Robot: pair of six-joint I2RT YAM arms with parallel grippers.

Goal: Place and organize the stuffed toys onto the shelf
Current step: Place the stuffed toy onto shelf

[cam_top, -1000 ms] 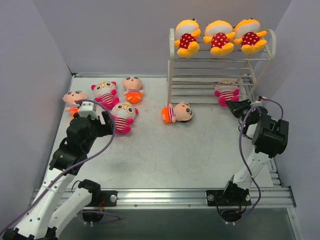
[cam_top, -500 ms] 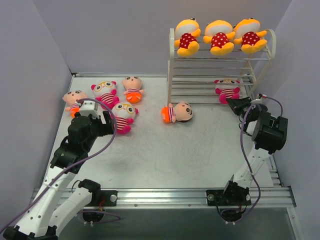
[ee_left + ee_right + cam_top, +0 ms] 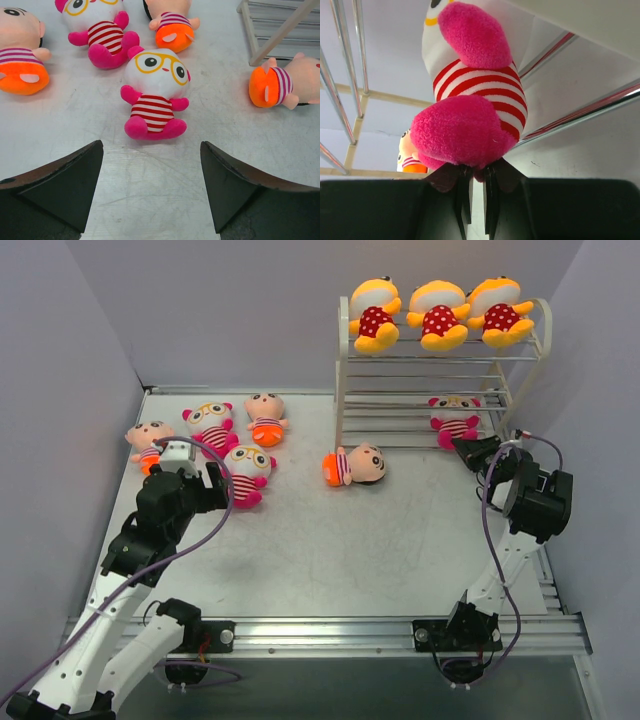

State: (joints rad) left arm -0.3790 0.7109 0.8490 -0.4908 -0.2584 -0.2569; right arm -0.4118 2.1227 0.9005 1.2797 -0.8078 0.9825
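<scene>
The white wire shelf (image 3: 343,370) stands at the back right with three yellow-orange red-dotted stuffed toys (image 3: 438,315) on its top tier. My right gripper (image 3: 470,450) is shut on the pink foot of a pink-striped toy with glasses (image 3: 455,420), held among the lower rods at the shelf's right side. In the right wrist view this toy (image 3: 470,110) fills the space above the gripper (image 3: 476,190). My left gripper (image 3: 151,187) hangs open over bare table just short of another pink-striped toy (image 3: 155,95).
At the back left of the table lie a peach-faced toy (image 3: 148,440), a pink-striped one (image 3: 212,425) and another peach-faced one (image 3: 266,418). A third peach-faced toy (image 3: 357,465) lies on its side in front of the shelf's left leg. Grey walls enclose the table.
My right gripper has lowered the pink-striped toy a little and pushed it further in among the shelf rods. The left arm has not moved.
</scene>
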